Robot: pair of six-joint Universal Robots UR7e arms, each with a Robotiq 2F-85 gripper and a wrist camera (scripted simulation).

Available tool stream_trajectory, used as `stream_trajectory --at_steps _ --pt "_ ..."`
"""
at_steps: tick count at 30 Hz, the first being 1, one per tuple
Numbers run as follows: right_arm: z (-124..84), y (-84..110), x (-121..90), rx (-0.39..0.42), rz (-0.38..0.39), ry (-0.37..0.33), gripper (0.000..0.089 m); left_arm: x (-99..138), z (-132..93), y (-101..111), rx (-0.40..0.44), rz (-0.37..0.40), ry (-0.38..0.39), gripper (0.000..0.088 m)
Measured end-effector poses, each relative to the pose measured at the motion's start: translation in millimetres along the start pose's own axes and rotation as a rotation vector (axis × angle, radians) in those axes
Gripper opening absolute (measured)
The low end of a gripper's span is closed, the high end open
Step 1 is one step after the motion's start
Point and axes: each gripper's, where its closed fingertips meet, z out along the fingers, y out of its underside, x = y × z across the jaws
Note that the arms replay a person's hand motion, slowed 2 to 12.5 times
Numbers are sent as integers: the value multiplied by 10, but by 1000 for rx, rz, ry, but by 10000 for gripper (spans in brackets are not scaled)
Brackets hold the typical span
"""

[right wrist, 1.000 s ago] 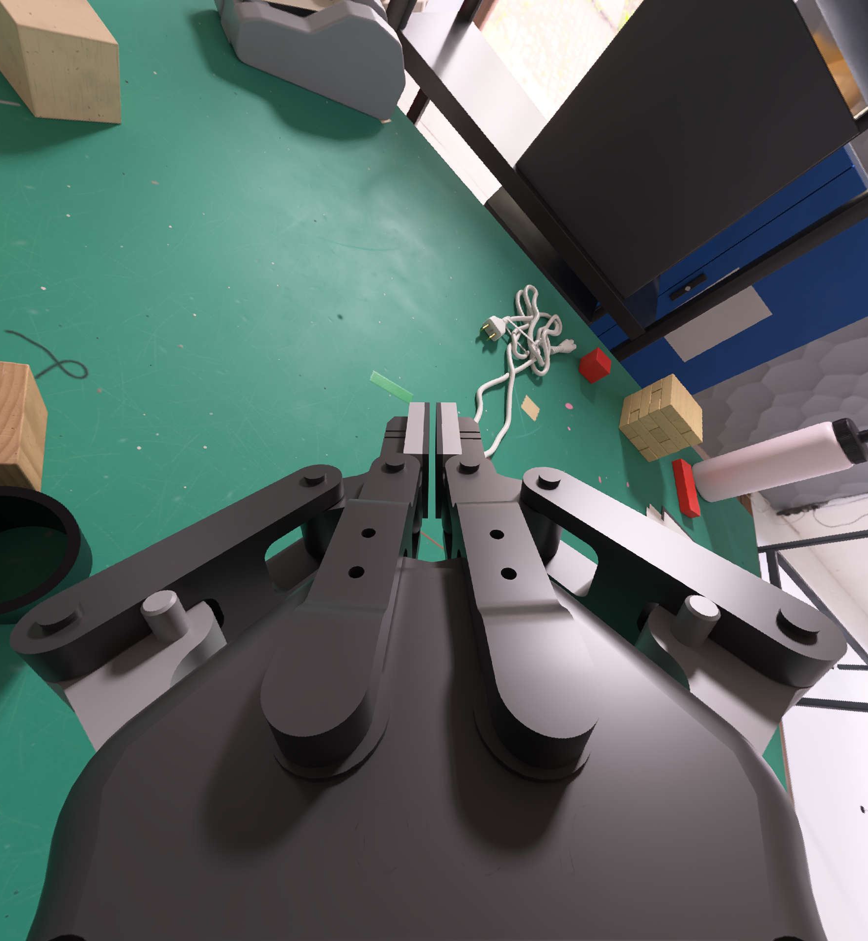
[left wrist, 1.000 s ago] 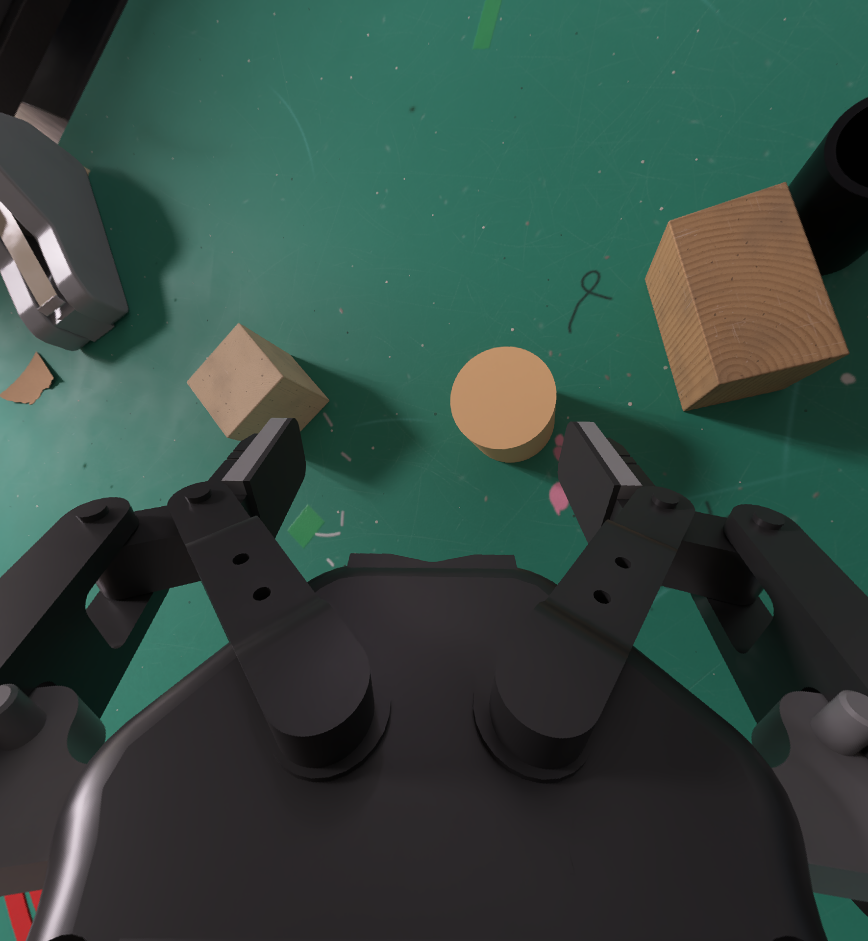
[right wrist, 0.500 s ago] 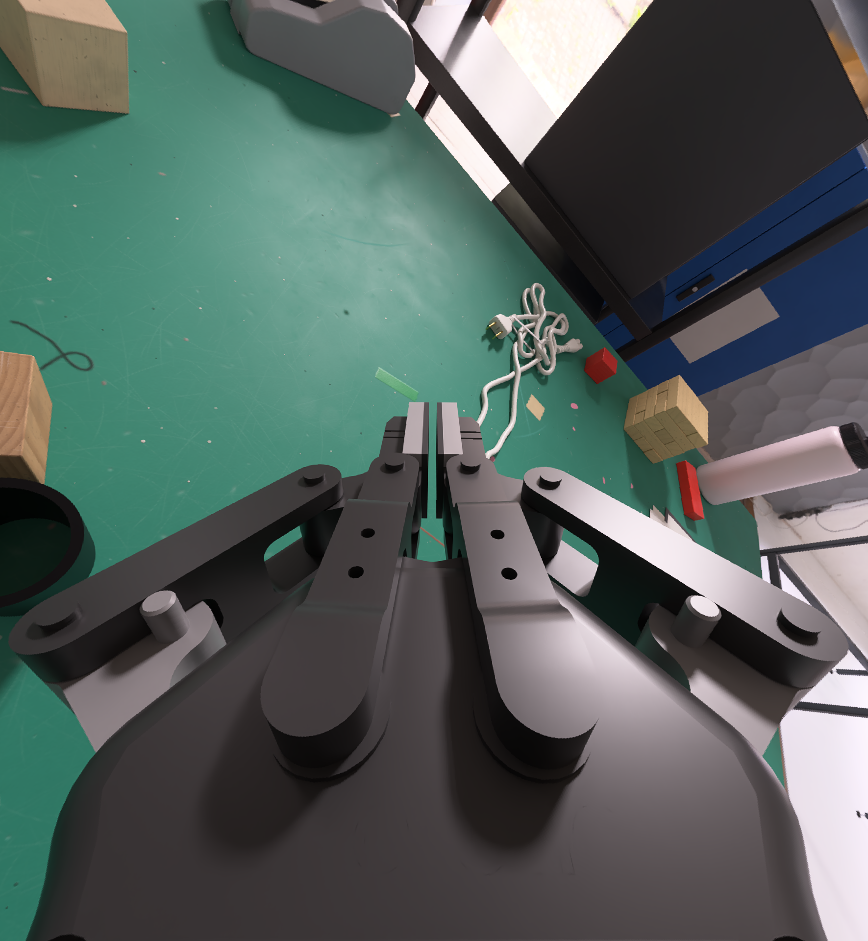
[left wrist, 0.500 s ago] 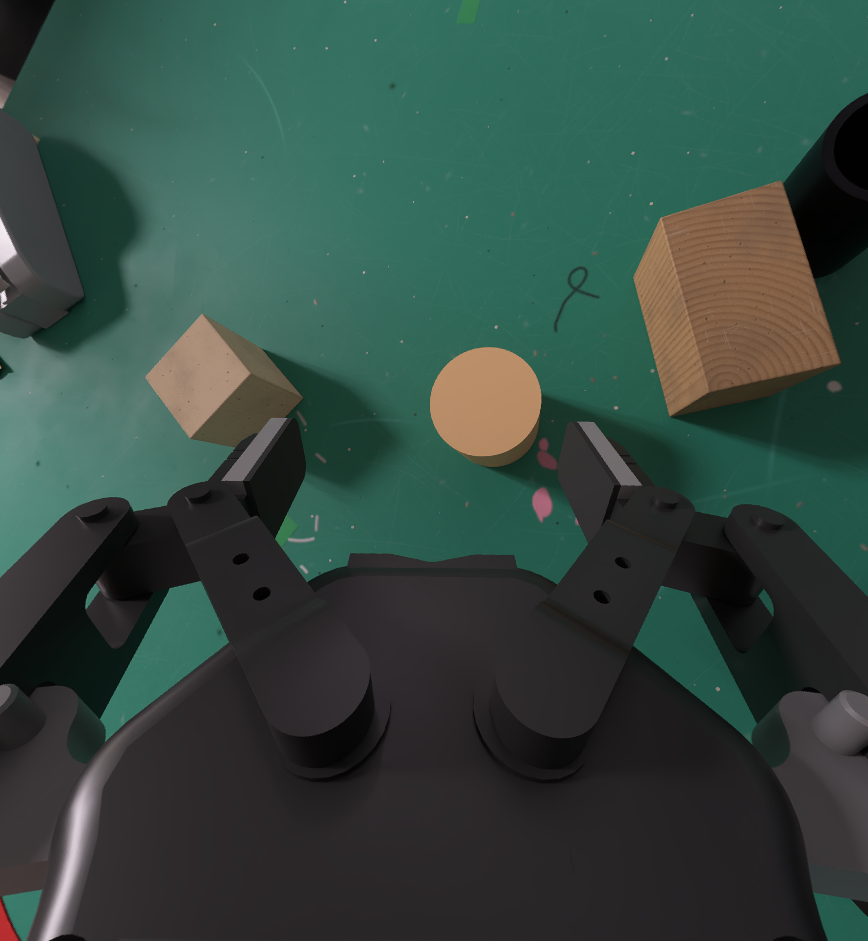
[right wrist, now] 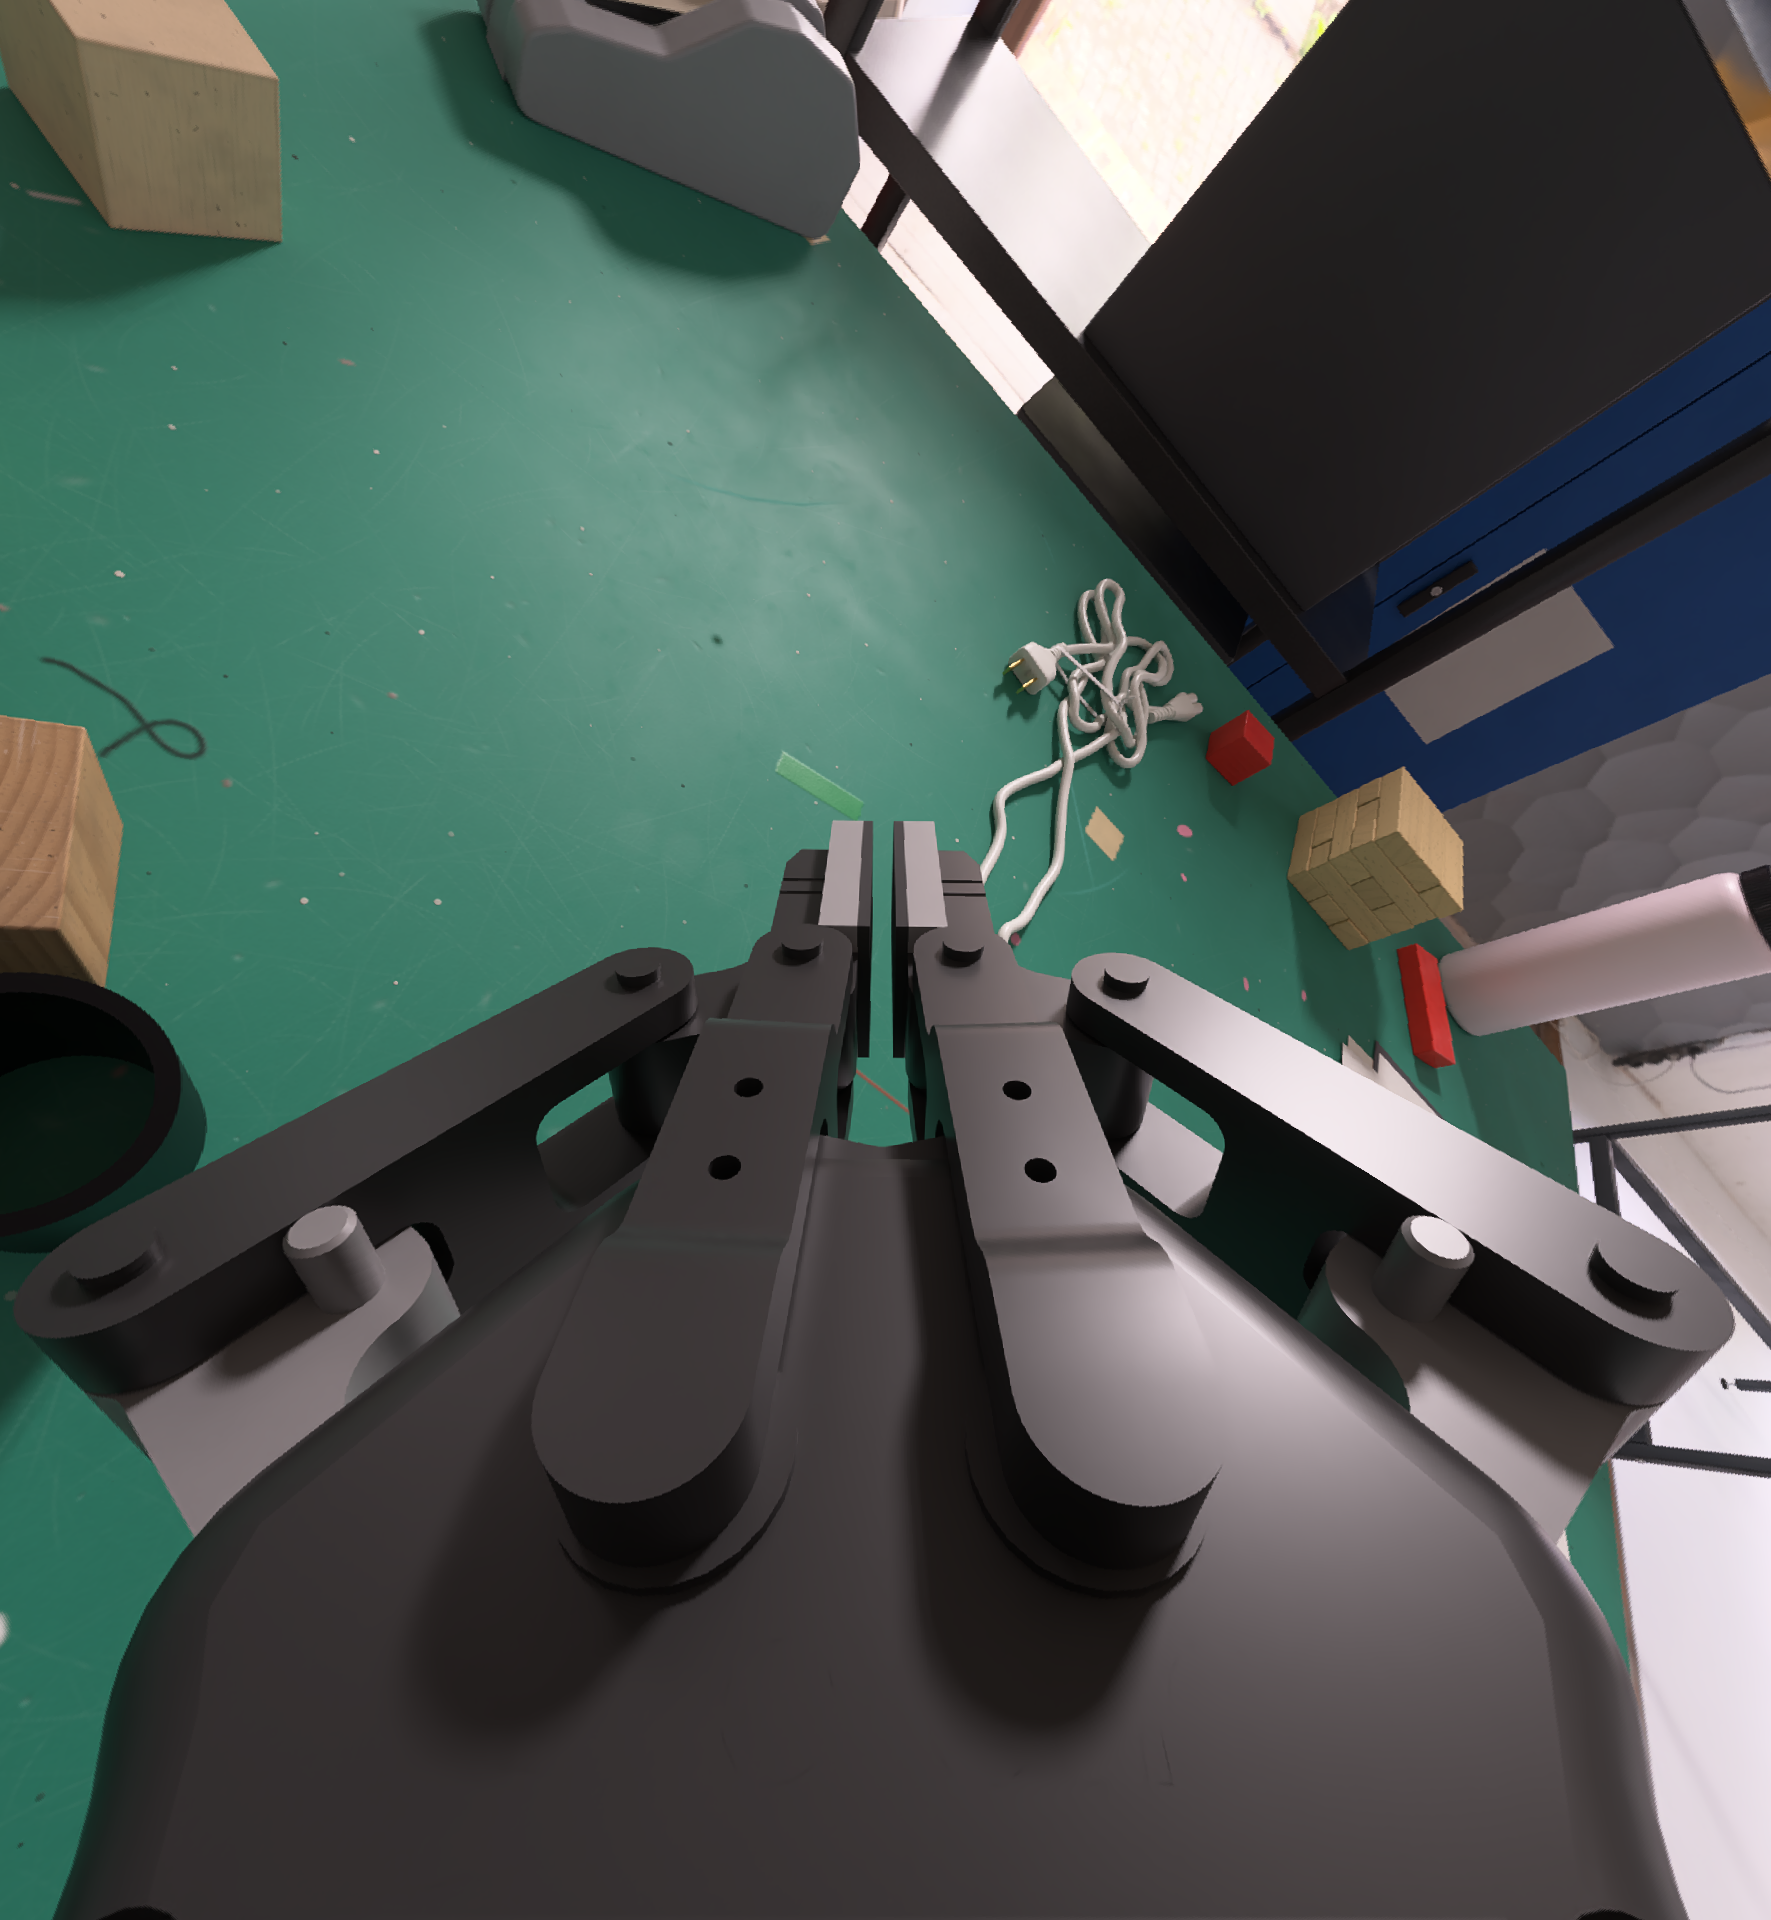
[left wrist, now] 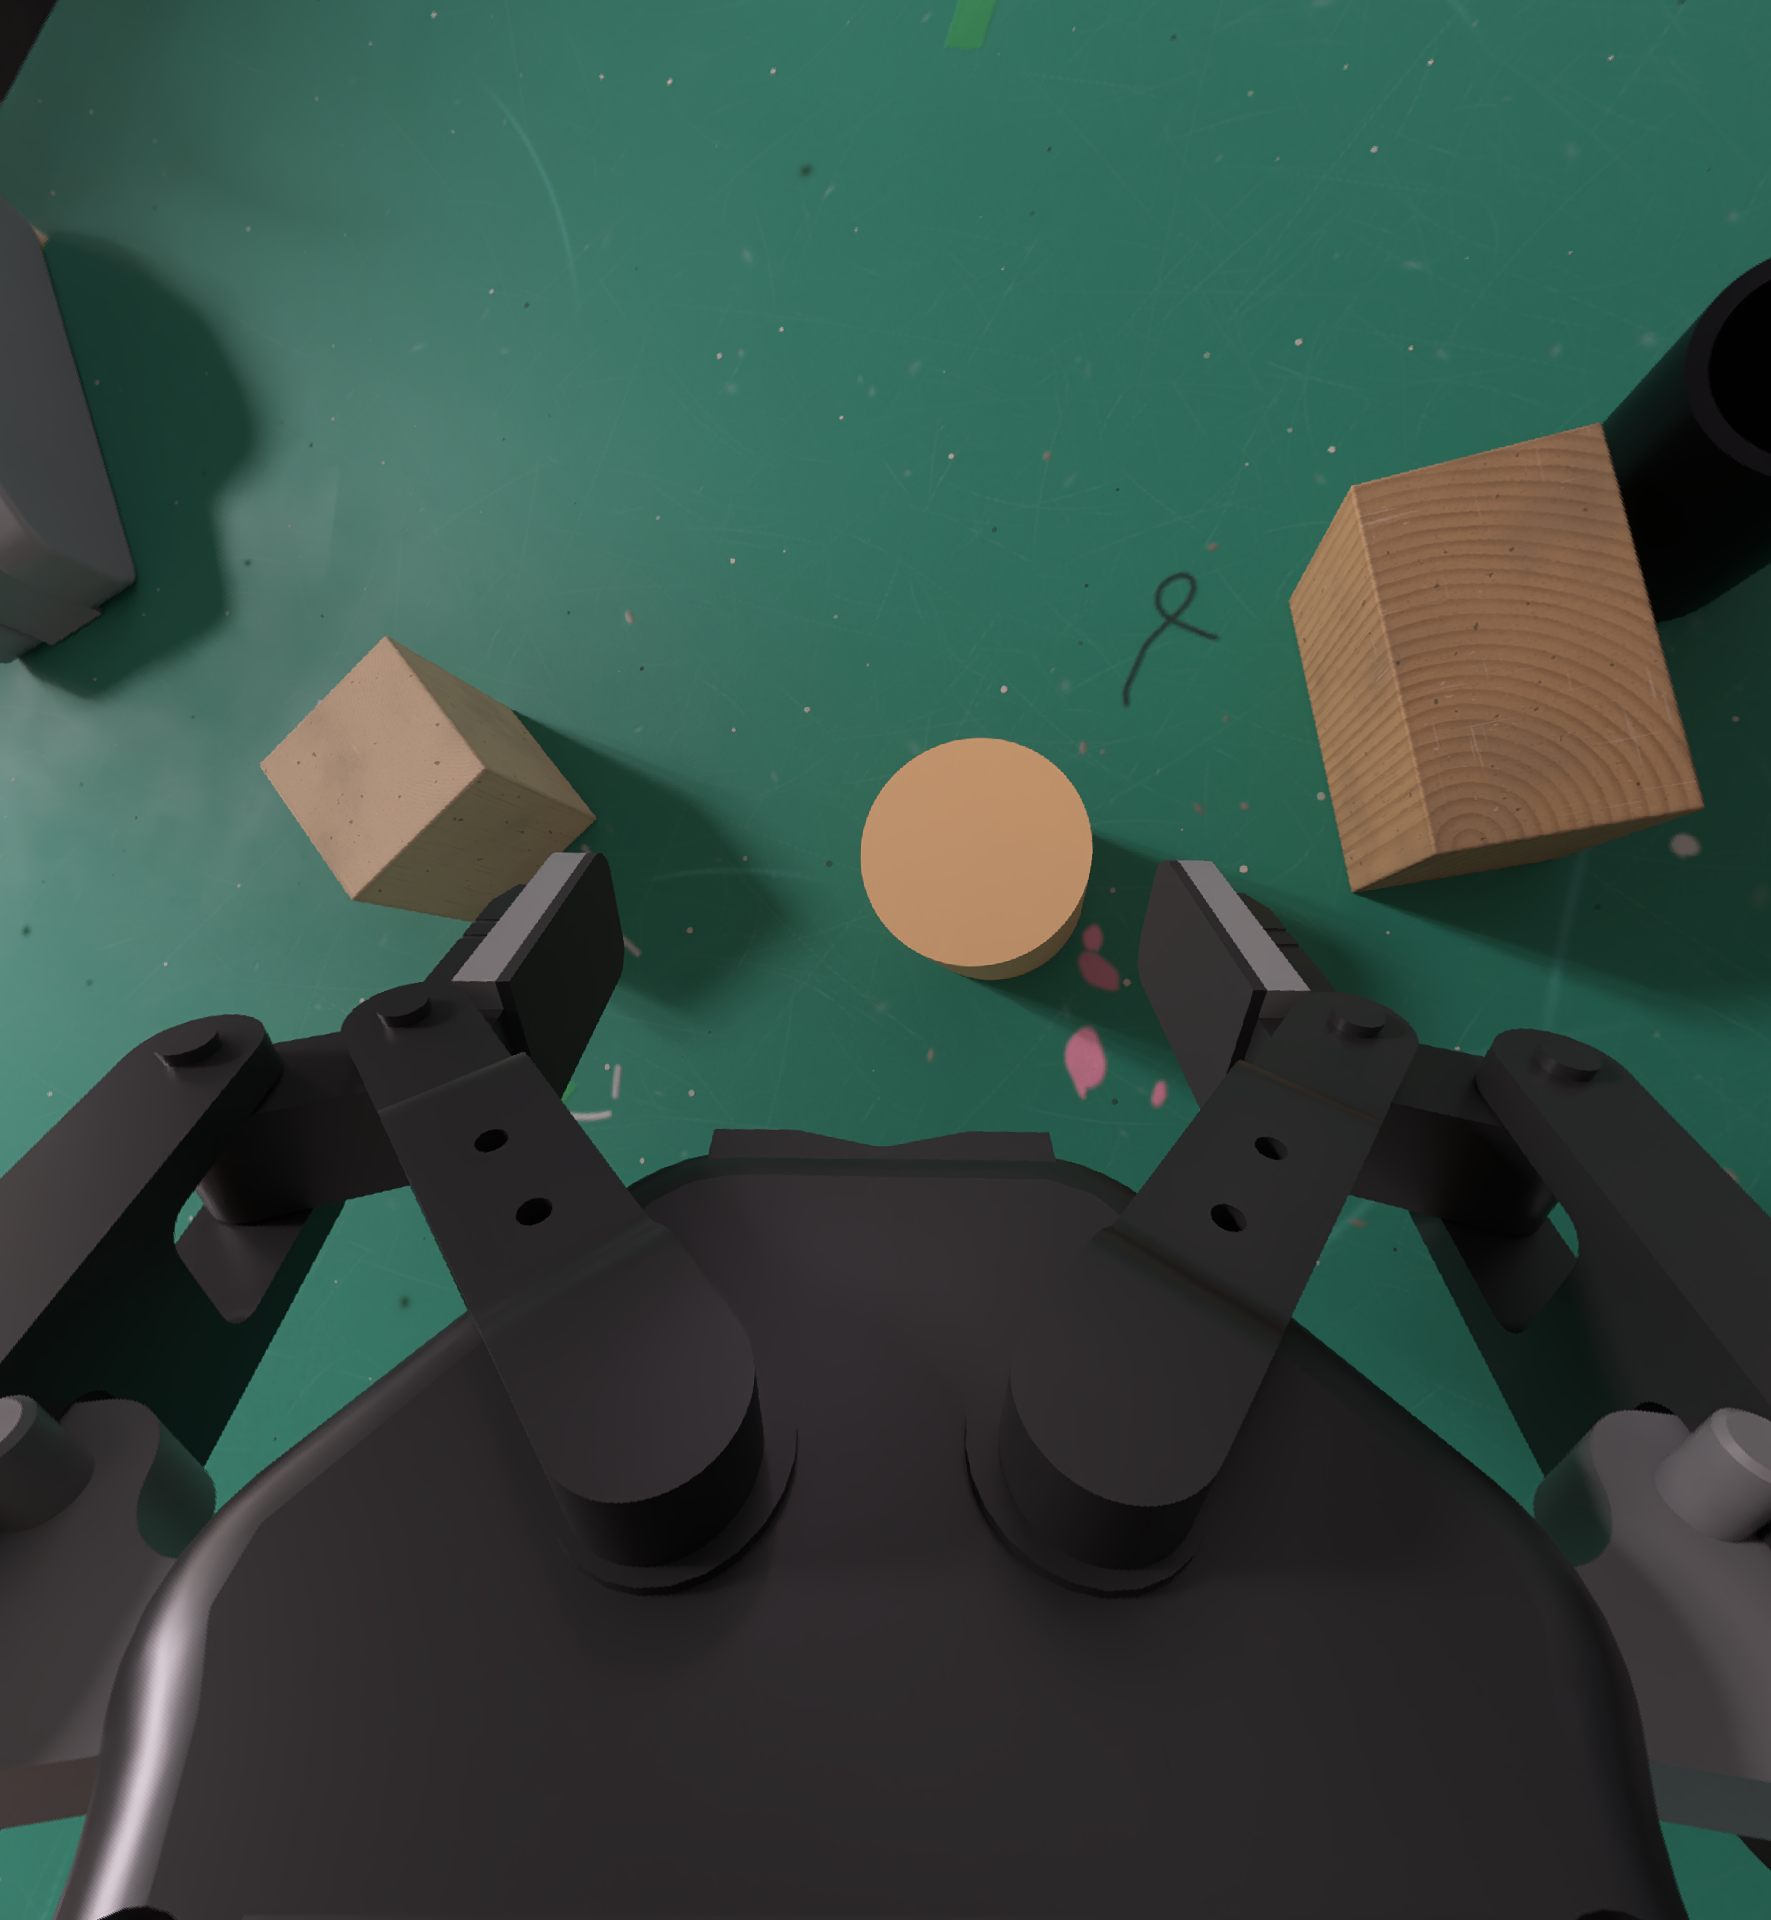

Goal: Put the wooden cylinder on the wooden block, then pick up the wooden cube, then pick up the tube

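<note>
None of the three steps is done. Wide open and empty, the left hand hovers over the round tan wooden cylinder on the green table; grained brown wooden block beyond its right finger, pale wooden cube left, black tube farther right. Right hand is closed, empty.

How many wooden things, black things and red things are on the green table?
Wooden: 4 - pale wooden cube, round wooden cylinder, big grained wooden block, tan block-puzzle cube
Black: 1 - black tube
Red: 3 - small red cube, flat red bar, red thing just in view at the near left
Total: 8
</note>
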Motion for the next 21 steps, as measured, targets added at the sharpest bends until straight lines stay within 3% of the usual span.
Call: stream_trajectory --at_steps 21 --pt "20 22 15 -4 4 -9 38 33 109 53 -91 -31 -34 854"
